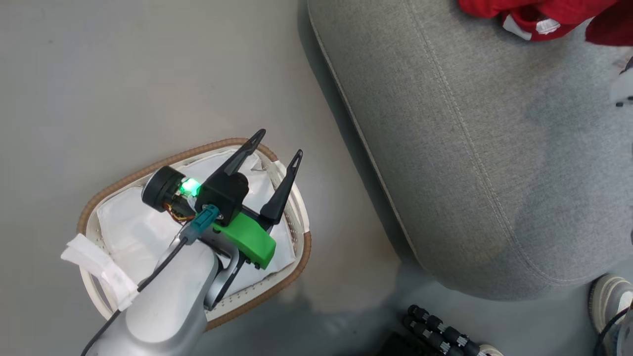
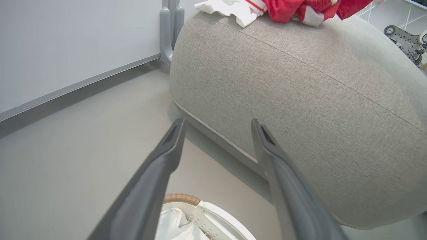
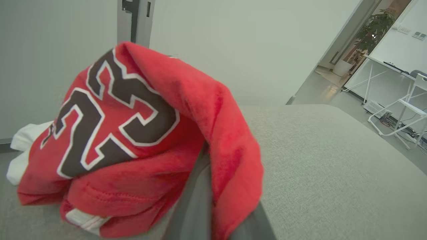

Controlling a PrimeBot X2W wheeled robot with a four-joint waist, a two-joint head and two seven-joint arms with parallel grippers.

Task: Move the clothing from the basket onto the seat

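**Left gripper** (image 1: pixel 279 144) (image 2: pixel 217 122): held above the basket. Its fingers (image 1: pixel 284 185) are spread wide apart, and nothing is held between them. In the left wrist view they point toward the near edge of the seat.

**Right gripper** (image 3: pixel 211 160): its fingers (image 3: pixel 193 210) are drawn close together and pinched on a fold of the clothing. Their tips are covered by red fabric.

**Basket** (image 1: pixel 143 172) (image 2: pixel 217 213): oval and white-slatted with a brown woven rim. It is set on the grey floor (image 1: pixel 148 74) just beside the seat's rounded corner. A glossy white liner sheet (image 1: pixel 128 227) is seen inside it.

**Clothing** (image 1: pixel 534 12) (image 2: pixel 290 8) (image 3: pixel 133 133): red garments with white trim are bunched on top of the seat at its far side, well apart from the basket. The black, white-outlined number 23 is read on the jersey in the right wrist view. A small white cloth (image 2: pixel 233 8) (image 3: pixel 23 140) lies touching the red pile.

**Seat** (image 1: pixel 470 148) (image 2: pixel 300 100) (image 3: pixel 333 160): a large grey woven cushion with a stitched seam.

**Shoe** (image 1: pixel 610 296): a person's pale shoe is seen on the floor at the seat's near corner.
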